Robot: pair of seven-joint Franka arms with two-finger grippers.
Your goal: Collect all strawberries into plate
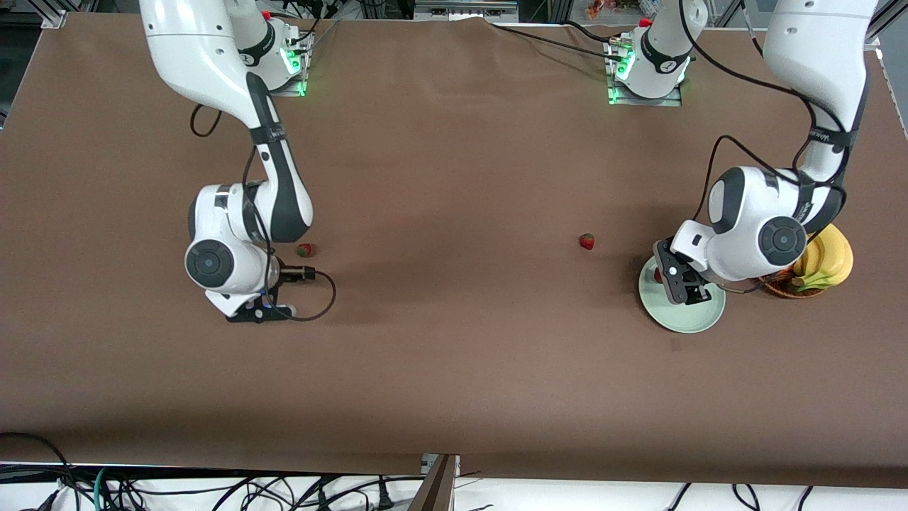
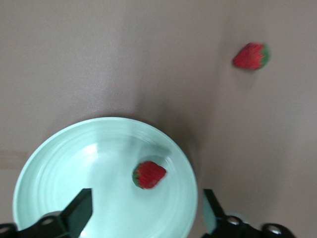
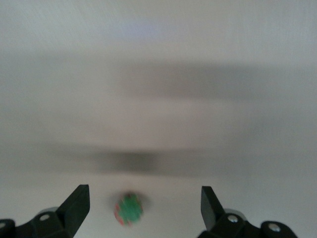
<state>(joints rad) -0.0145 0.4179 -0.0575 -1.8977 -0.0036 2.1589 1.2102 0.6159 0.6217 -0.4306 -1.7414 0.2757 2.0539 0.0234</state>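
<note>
The pale mint-green plate (image 1: 699,316) lies toward the left arm's end of the table. One strawberry (image 2: 148,174) lies in it, partly hidden by the hand in the front view (image 1: 657,275). My left gripper (image 1: 682,284) hovers open and empty over the plate (image 2: 59,168), its fingers (image 2: 79,210) spread above the rim. A second strawberry (image 1: 587,241) lies on the cloth beside the plate, toward the table's middle (image 2: 251,55). A third strawberry (image 1: 306,250) lies near my right gripper (image 1: 259,311), which is open above it; the berry (image 3: 129,209) shows green cap up between the fingers (image 3: 74,203).
A brown wicker basket (image 1: 784,287) with bananas (image 1: 826,259) stands beside the plate, at the left arm's end. A black cable (image 1: 323,298) loops from the right wrist. Brown cloth (image 1: 454,341) covers the table.
</note>
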